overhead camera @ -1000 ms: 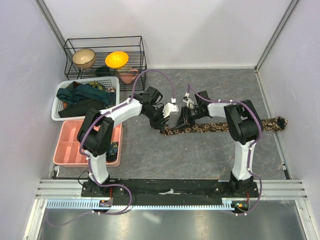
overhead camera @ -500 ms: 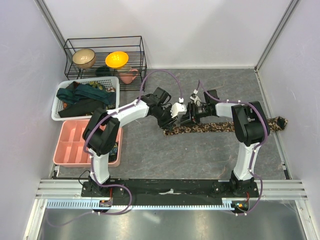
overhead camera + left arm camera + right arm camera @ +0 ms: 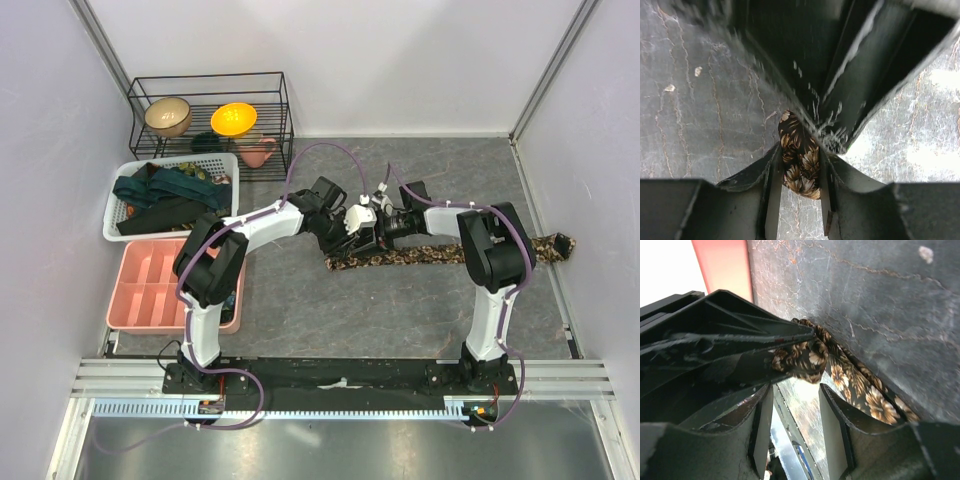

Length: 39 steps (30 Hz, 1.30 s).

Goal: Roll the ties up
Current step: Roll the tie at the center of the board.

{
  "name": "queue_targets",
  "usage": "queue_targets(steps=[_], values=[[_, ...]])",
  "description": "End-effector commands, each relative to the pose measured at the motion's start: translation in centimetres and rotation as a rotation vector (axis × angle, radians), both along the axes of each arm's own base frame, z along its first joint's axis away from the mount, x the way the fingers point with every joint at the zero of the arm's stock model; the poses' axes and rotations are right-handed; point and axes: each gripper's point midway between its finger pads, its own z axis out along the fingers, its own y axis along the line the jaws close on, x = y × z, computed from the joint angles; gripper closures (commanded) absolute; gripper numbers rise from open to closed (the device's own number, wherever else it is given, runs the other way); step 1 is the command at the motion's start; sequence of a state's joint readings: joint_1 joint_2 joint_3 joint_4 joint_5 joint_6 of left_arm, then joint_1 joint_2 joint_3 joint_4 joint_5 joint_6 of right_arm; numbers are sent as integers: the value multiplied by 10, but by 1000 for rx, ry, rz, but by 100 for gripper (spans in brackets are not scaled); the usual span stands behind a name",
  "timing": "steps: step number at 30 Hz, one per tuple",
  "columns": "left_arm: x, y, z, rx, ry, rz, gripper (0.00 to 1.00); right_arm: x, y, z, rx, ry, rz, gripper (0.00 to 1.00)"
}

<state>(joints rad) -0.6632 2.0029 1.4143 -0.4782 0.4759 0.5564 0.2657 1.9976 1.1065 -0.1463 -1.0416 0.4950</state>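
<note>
A brown tie (image 3: 450, 252) with a tan flower pattern lies flat across the table, running right to its far end (image 3: 562, 245). Its left end is curled into a small roll (image 3: 800, 170). My left gripper (image 3: 352, 230) (image 3: 800, 150) is shut on that roll, which fills the gap between its fingers. My right gripper (image 3: 373, 236) (image 3: 796, 390) faces it from the right and stands open, with the roll (image 3: 805, 357) just beyond its fingertips and nothing between them. Dark teal and black cloths (image 3: 165, 195) lie heaped in a white basket.
The white mesh basket (image 3: 225, 160) stands at the left. In front of it is a pink compartment tray (image 3: 150, 290). A black wire rack (image 3: 210, 80) at the back left holds a tan bowl (image 3: 168, 117) and a yellow bowl (image 3: 233, 118). White walls close in both sides.
Both grippers have drawn together at the tie's left end, the left arm reaching further right. The right gripper's jaws have widened. The tie's left end has shifted slightly right.
</note>
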Motion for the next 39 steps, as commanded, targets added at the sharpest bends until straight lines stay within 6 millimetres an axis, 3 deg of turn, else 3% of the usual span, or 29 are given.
queue_targets(steps=[1,16,21,26,30,35,39], values=[[12,-16,16,-56,-34,16,60,12,7,-5,-22,-18,-3,51],[-4,-13,13,-60,-29,-31,62,17,13,14,65,-22,-35,51],[-3,-17,18,-83,-30,-29,63,14,13,8,70,8,-47,54],[-2,-15,18,-78,-39,-21,63,12,12,1,39,-1,-26,63],[-1,-13,17,-71,-46,-19,60,10,8,-7,-4,-7,-11,79],[2,0,24,-65,-72,-8,42,9,4,-15,-47,-26,16,99],[9,11,33,-76,-93,7,35,9,4,-16,-48,-46,29,100]])
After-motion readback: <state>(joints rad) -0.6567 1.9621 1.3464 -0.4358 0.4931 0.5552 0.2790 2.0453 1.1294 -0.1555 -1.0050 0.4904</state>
